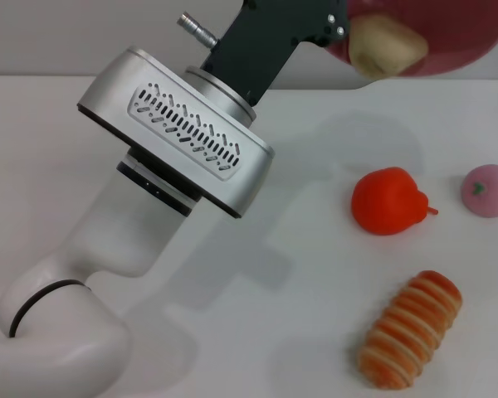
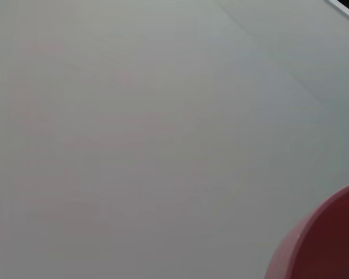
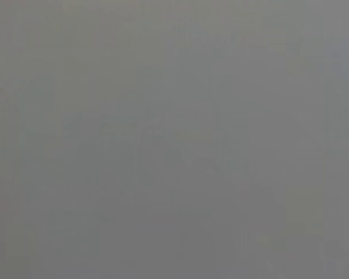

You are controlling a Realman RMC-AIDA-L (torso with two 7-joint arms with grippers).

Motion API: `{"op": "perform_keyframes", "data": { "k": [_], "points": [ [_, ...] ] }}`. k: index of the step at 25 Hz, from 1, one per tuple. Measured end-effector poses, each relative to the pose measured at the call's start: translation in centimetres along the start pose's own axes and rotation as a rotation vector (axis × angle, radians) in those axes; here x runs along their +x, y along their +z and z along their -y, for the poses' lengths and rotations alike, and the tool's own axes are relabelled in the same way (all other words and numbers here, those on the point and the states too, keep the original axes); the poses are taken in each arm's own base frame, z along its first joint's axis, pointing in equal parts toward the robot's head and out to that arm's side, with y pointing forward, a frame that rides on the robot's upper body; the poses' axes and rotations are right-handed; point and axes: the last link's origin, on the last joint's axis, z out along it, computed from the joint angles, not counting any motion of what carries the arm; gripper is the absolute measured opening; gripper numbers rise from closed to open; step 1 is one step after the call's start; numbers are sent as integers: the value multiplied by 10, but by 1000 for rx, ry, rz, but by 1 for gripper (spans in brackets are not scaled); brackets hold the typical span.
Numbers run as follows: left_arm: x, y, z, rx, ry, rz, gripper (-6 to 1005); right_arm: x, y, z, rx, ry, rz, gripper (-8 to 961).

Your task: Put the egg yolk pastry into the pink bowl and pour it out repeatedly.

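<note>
My left arm reaches across the head view to the top edge, where the left gripper (image 1: pixel 336 29) holds the rim of the pink bowl (image 1: pixel 452 37). The bowl is lifted off the table and tipped, with its opening facing down toward me. The egg yolk pastry (image 1: pixel 382 46), a pale cream lump, sits at the bowl's lower lip, partly over the edge. A curved piece of the pink bowl (image 2: pixel 328 244) shows in the corner of the left wrist view, against a bare pale wall. The right gripper is out of view, and the right wrist view shows only plain grey.
On the white table (image 1: pixel 315 249) below the bowl lie a red fruit (image 1: pixel 390 201), a small pink round fruit with a green stem (image 1: pixel 488 190) and an orange-and-cream striped bread roll (image 1: pixel 411 329). My left arm's large white and silver housing (image 1: pixel 178 133) covers the left half.
</note>
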Motion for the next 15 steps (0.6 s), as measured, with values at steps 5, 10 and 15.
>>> {"op": "perform_keyframes", "data": {
  "k": [5, 10, 15],
  "points": [
    [1, -1, 3, 14, 11, -12, 35, 0, 0, 0, -2, -1, 0, 458],
    [1, -4, 14, 74, 18, -23, 35, -1, 1, 0, -5, -2, 1, 458],
    [2, -5, 17, 88, 24, -30, 35, -1, 3, -1, -9, -3, 2, 458]
  ]
}}
